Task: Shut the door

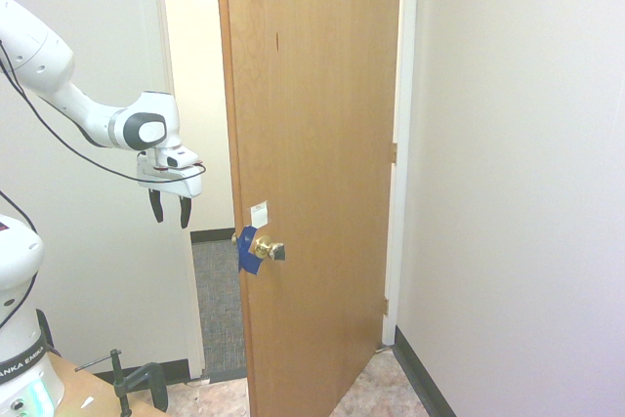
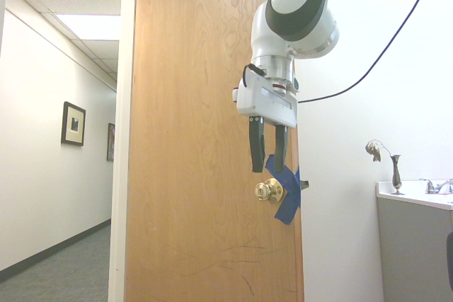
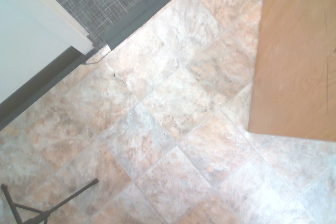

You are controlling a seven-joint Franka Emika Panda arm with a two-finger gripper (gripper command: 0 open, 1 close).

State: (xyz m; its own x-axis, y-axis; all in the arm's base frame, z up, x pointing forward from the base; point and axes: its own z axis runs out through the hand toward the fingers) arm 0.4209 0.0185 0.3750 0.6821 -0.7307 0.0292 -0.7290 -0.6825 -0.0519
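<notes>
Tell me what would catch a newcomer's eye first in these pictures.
The tall orange-brown wooden door stands ajar in the middle, with a carpeted hallway showing past its edge. Its round brass knob sits beside blue tape wrapped around the latch edge. The white arm's tool hangs beside that edge, above the knob, dark fingers pointing down, touching nothing.

Office washroom: carpeted corridor (image 2: pixel 64 274), sink counter (image 2: pixel 414 196).

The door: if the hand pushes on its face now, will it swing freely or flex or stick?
The door looks like a rigid wooden slab, so it should not flex. It probably swings about the hinged edge, heavy but steady. Blue tape around the latch may stop it catching. The open hand hangs apart from it.
</notes>
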